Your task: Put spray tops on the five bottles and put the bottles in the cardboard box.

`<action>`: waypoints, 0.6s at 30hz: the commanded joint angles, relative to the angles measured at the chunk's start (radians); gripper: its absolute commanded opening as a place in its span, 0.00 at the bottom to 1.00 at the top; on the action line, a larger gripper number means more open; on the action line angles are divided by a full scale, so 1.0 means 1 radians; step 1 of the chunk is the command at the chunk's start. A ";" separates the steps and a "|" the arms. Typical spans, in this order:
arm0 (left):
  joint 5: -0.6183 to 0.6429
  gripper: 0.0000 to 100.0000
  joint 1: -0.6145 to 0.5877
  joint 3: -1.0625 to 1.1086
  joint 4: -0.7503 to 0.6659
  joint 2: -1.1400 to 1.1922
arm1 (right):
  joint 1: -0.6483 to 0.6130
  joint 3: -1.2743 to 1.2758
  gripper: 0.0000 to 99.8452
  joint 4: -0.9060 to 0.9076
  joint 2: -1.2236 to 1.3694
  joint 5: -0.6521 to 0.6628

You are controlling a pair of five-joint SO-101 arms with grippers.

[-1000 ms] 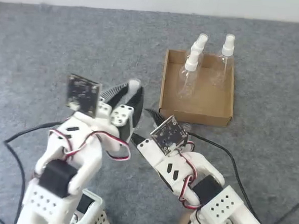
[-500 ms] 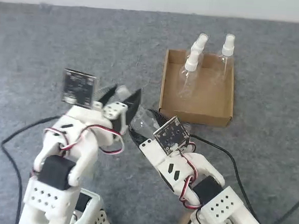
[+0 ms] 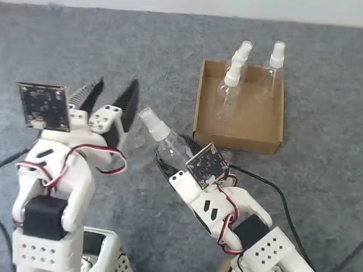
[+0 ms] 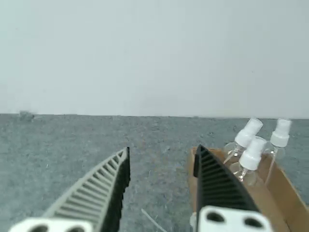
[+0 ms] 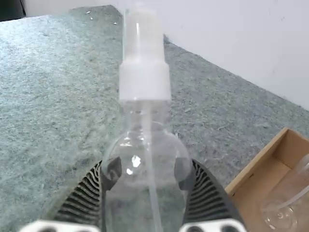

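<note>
- Grasps a clear bottle [image 3: 171, 149] around its round belly with the right gripper [image 3: 172, 160], clenched on both sides; leaves the neck free that way.
- Carries a white spray top [image 3: 151, 120] on that neck, so reads as capped; cannot tell how firmly seated.
- Tilts the bottle up and away from the arm, top pointing toward the far-left corner of the table [image 3: 64, 42].
- Sits near the middle of the table, just off the near-left corner of the cardboard box [image 3: 236, 141], not yet inside.
- Holds three capped bottles [image 3: 229, 93] upright in the box, gathered toward its far edge; leaves the near part of the floor bare, probably as room for this one.
- Hovers over the left half of the table with the left gripper [image 3: 115, 87], released, part open and empty, well apart from the bottle; still moving, having just let go of the spray top.
- Calls next, by the look of it, for the left gripper to come back to the spray top while the right one keeps the bottle in place.
- Risks tipping the standing bottles, light and top-heavy as they seem, or letting the smooth belly slip in the grasp.
</note>
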 commanded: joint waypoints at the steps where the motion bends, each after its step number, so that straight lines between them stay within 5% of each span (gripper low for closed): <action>1: -0.028 0.20 -0.012 0.047 -0.006 -0.005 | 0.008 -0.011 0.01 -0.024 -0.039 -0.008; 13: -0.104 0.20 0.229 0.170 0.002 -0.006 | 0.013 -0.015 0.01 -0.024 -0.039 -0.008; 18: -0.106 0.20 0.241 0.170 0.021 -0.006 | 0.015 -0.017 0.01 -0.024 -0.039 -0.008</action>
